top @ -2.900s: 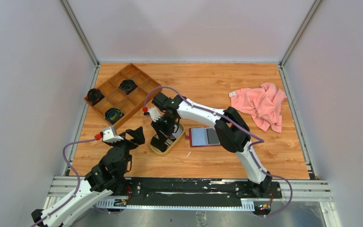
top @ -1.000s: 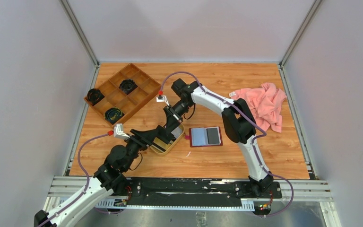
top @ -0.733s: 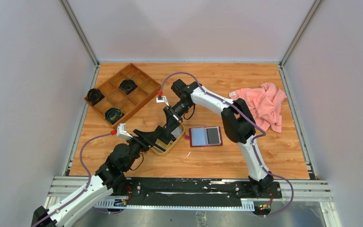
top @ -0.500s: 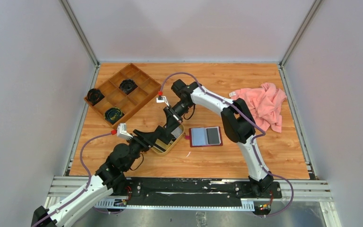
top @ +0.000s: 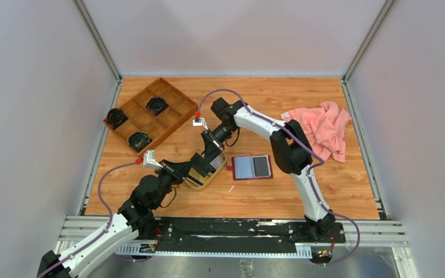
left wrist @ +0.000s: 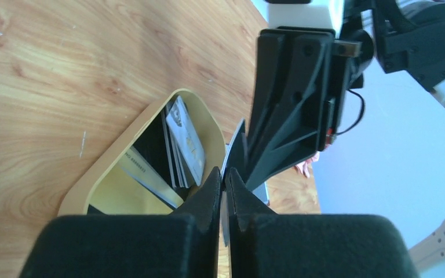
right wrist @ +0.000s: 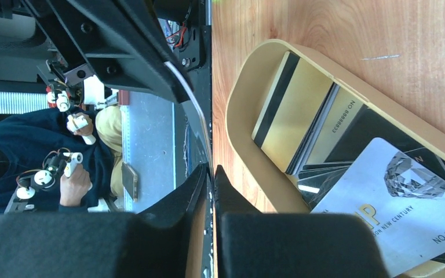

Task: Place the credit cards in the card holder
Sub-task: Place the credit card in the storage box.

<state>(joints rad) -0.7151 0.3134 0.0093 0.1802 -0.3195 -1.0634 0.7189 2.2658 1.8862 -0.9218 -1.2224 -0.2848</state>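
Right now my left fingers (left wrist: 222, 176) are pinched narrow on one end of a single credit card (left wrist: 234, 150), which is held roughly flat just above the tray (right wrist: 237, 104). My right fingers (right wrist: 211, 174) sit just as narrow on its other end, so both share it. I judge this a handover: a thin card picked from a pile comes up at an awkward angle, and a second grip lets me turn it for sliding into a slot. The remaining credit cards (right wrist: 292, 113) lie fanned in the tray beneath. The card holder (top: 252, 167) lies open and flat on the desk (top: 301, 104) just right of the tray, its inside facing up to receive.
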